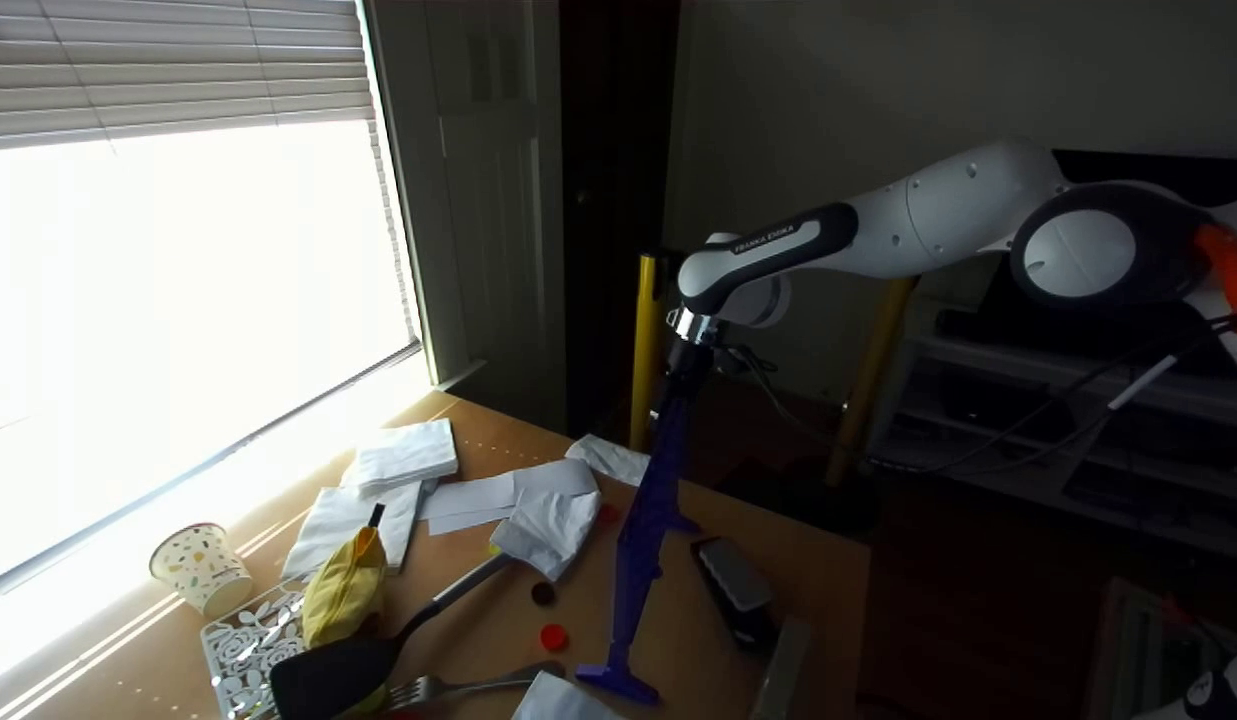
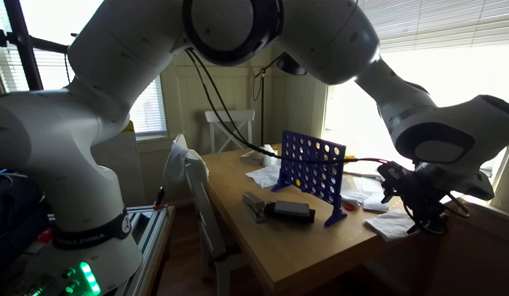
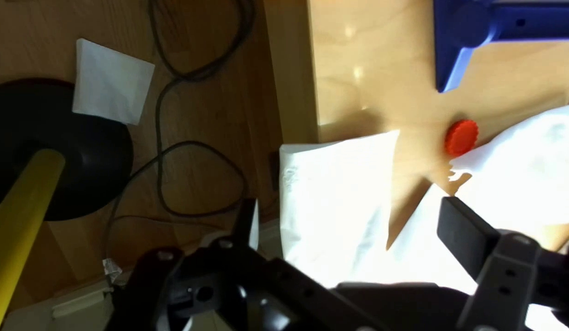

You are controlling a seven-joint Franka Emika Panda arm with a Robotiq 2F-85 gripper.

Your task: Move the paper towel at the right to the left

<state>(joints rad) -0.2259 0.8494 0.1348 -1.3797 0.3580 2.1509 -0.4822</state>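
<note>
The paper towel [image 3: 335,202] is a white, roughly square, wrinkled sheet at the table's edge, with its left side reaching past the edge in the wrist view. It also shows in both exterior views, partly behind the board [image 1: 610,458] and at the table's far right corner [image 2: 388,224]. My gripper [image 3: 355,225] is open, its fingers wide apart on either side of the towel, and it looks to be above it. In an exterior view the dark gripper [image 2: 429,226] is beside the towel's right end. Elsewhere its fingers are hidden behind the blue board. I cannot tell whether it touches the towel.
The upright blue game board [image 2: 312,164] stands close by. Another crumpled white sheet [image 1: 553,525], flat white papers [image 3: 427,253] and a red cap [image 3: 462,137] lie near the towel. A black-and-grey object [image 2: 290,210] and spatula [image 1: 343,675] are also on the table. A yellow pole [image 3: 24,234] stands past the edge.
</note>
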